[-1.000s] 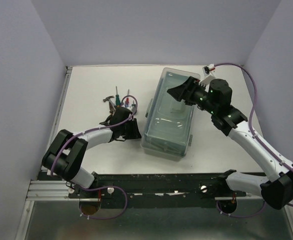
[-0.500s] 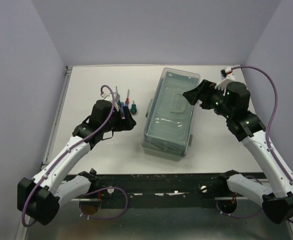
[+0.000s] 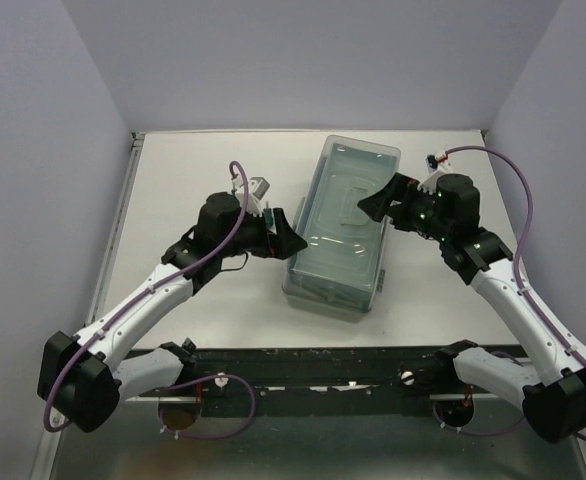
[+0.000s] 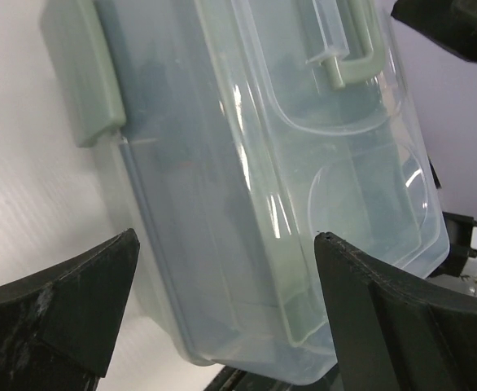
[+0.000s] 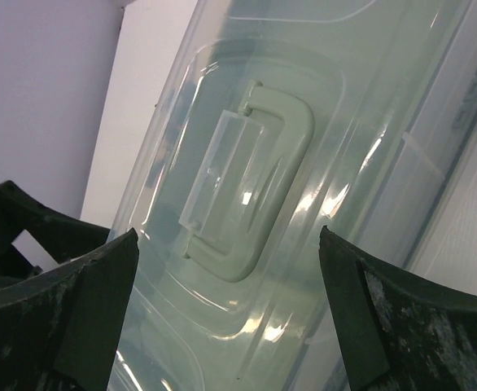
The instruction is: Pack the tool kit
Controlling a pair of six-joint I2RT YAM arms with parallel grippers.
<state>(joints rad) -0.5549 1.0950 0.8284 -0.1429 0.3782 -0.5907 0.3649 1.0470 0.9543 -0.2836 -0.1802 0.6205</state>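
Left gripper (image 3: 291,236): you are swinging it off loose tools, across to left long side of toolbox (image 3: 325,286); claw going from near-closed to fully apart, gripping nothing. Right gripper (image 3: 378,200): backing from over lid (image 3: 345,240) toward right edge, fingers also spreading wide, empty.

Toolbox sitting mid-table (image 3: 188,170), slightly angled, lid down, handle (image 5: 251,191) lying flat, side latch (image 4: 84,77) seemingly fastened.

Likely bracketing box for opening; packing not begun.

Loose tools barely showing now; left arm (image 3: 153,295) covering that patch. Closed lid blocking any loading.
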